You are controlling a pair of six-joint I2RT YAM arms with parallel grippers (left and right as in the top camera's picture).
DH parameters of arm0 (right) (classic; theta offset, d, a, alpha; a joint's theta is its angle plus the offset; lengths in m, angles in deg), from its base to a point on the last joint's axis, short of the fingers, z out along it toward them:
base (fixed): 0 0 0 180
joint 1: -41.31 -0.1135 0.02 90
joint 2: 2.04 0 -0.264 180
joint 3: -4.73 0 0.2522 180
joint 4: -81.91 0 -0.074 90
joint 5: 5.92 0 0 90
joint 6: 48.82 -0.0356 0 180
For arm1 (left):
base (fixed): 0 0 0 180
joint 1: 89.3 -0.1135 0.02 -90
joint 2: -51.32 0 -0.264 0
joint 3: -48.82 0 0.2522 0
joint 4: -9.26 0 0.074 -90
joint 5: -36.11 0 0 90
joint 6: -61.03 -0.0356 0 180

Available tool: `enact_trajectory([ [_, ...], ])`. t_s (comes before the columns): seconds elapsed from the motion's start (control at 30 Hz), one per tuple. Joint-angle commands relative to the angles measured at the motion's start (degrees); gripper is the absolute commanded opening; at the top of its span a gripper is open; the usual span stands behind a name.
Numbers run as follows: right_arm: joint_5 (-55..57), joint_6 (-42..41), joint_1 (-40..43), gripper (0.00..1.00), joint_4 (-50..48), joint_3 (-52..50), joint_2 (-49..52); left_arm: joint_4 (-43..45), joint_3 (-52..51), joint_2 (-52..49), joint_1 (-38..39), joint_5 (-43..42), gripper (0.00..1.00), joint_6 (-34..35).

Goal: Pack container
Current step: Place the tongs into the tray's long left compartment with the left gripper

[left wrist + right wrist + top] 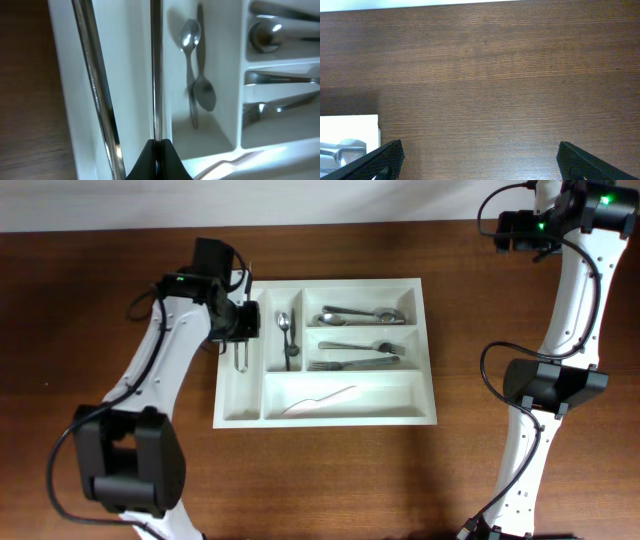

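The container point(428, 352) is a white cutlery tray at the table's middle. My left gripper point(243, 330) hovers over its leftmost narrow compartment, shut on a thin metal utensil point(241, 357) with two long bars that hangs over the tray's back wall. In the left wrist view the jaws point(158, 150) pinch one bar point(156, 70); the other bar point(97, 90) runs beside it above the tray point(225, 75). My right gripper point(512, 227) is open and empty at the far right back, over bare table point(480, 165); only the tray's corner point(350, 127) shows there.
The second narrow compartment holds two spoons point(288, 335), which also show in the left wrist view point(195, 75). The top wide compartment holds spoons point(356, 313), the middle one forks point(360, 355), the bottom one a white plastic knife point(320, 402). Dark wooden table all round.
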Motion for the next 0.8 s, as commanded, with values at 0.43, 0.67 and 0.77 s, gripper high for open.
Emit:
enact_trajectory([
  [0.43,0.5,-0.5,-0.1,0.98,0.0,0.4,-1.0,-2.4,6.0,-2.8,-2.1,-0.3,0.63,-1.7],
  [0.67,0.5,-0.5,-0.1,0.99,0.0,0.4,-1.0,-10.1,15.0,5.2,-6.9,4.8,0.98,-1.9],
  [0.77,0.5,-0.5,-0.1,0.99,0.0,0.4,-1.0,-10.7,15.2,9.7,-8.4,4.9,0.99,-1.9],
])
